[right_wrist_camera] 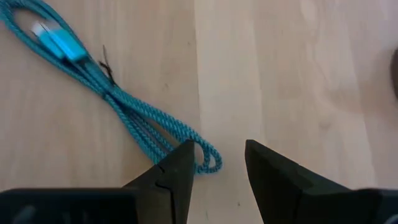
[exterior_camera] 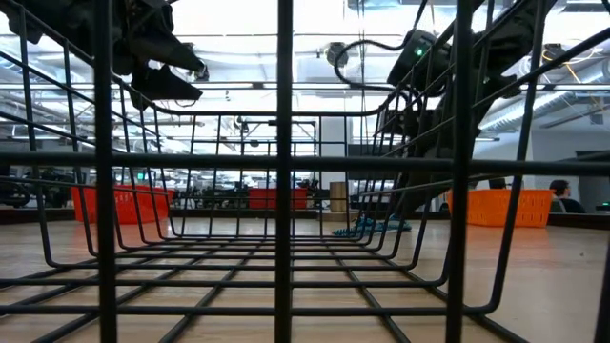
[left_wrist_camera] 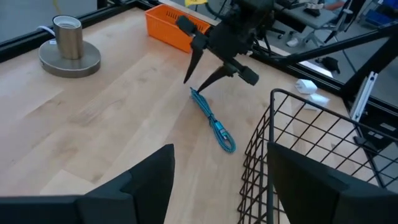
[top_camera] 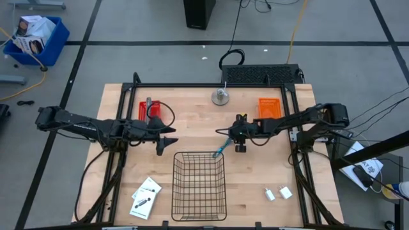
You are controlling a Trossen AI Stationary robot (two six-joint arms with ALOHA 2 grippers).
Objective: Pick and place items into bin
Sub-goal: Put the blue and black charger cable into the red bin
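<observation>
We see table top: pale wood, planked, smooth matt grain. Bin: thin black wire mesh, slight sheen. Coiled cable: teal braided cloth sheath, rough weave; its plug glossy blue plastic. Right gripper fingers: matt black plastic. Left gripper: same matt black. Round weight: brushed grey metal. Orange tray: smooth plastic. We read card packets as white paper.
</observation>
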